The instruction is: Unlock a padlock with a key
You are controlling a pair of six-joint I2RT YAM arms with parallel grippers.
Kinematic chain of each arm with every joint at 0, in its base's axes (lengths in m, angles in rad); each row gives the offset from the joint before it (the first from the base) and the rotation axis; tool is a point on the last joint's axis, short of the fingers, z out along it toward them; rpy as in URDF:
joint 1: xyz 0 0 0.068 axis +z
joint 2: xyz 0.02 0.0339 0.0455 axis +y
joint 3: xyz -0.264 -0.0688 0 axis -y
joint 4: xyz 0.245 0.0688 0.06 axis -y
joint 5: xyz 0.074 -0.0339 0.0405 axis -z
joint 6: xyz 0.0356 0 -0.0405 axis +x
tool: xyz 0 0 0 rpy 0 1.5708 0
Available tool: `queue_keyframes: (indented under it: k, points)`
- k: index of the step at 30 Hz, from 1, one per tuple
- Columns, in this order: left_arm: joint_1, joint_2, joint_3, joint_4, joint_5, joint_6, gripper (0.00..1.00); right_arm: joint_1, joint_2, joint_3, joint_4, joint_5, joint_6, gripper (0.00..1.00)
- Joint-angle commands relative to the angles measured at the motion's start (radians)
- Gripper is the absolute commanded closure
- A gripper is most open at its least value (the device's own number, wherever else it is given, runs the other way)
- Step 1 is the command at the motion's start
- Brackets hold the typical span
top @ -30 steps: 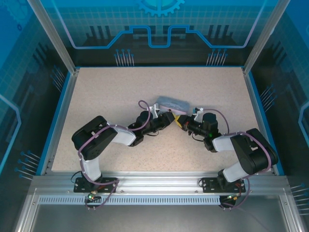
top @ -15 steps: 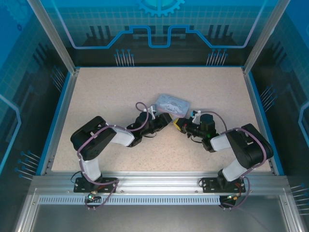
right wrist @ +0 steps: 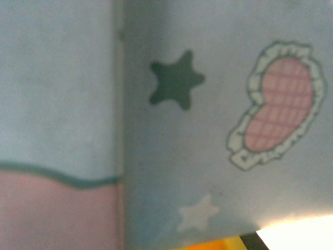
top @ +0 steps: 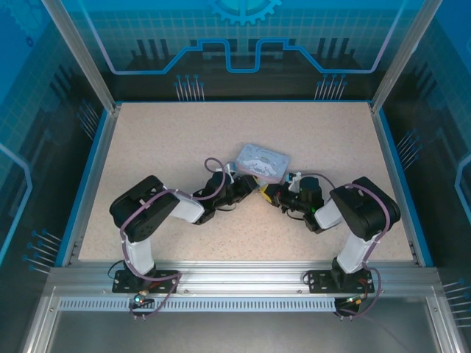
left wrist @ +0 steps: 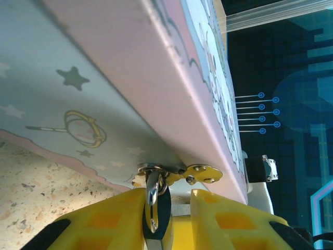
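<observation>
Tiny dark padlock (left wrist: pixel 155 211) hangs off the pastel blue-and-pink tin box (top: pixel 261 159), inside the left end effector (left wrist: pixel 166 194); clenched or loose, cannot tell. Right end effector (top: pixel 269 193) against the tin, grip hidden. Tin was tipped on edge a second ago, now lid-up.

A pastel blue-and-pink tin (top: pixel 262 160) sits flat near the centre of the speckled beige table (top: pixel 162 147). Up close, its side (left wrist: pixel 78 99) shows dark stars and a yellow ring print. Another close view of the tin (right wrist: pixel 218 104) shows a frilled pink shape at right.
</observation>
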Motion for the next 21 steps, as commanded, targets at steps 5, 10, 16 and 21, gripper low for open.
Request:
queue_keyframes:
  k: [5,10,16,21]
  points:
    - [-0.008,0.025,0.018,0.048,0.02,0.001,0.73,0.022,0.003,0.024,0.027,0.017,0.003,1.0]
    - [-0.009,0.03,0.024,0.049,0.022,0.001,0.79,0.026,0.008,0.026,0.03,0.016,0.008,1.0]
    - [-0.009,0.023,0.021,0.071,0.019,0.003,0.92,0.031,0.017,0.026,0.028,0.013,0.015,1.0]
    - [-0.008,-0.001,0.022,0.068,0.015,0.003,0.98,0.03,-0.009,0.012,0.023,0.021,-0.015,0.94]
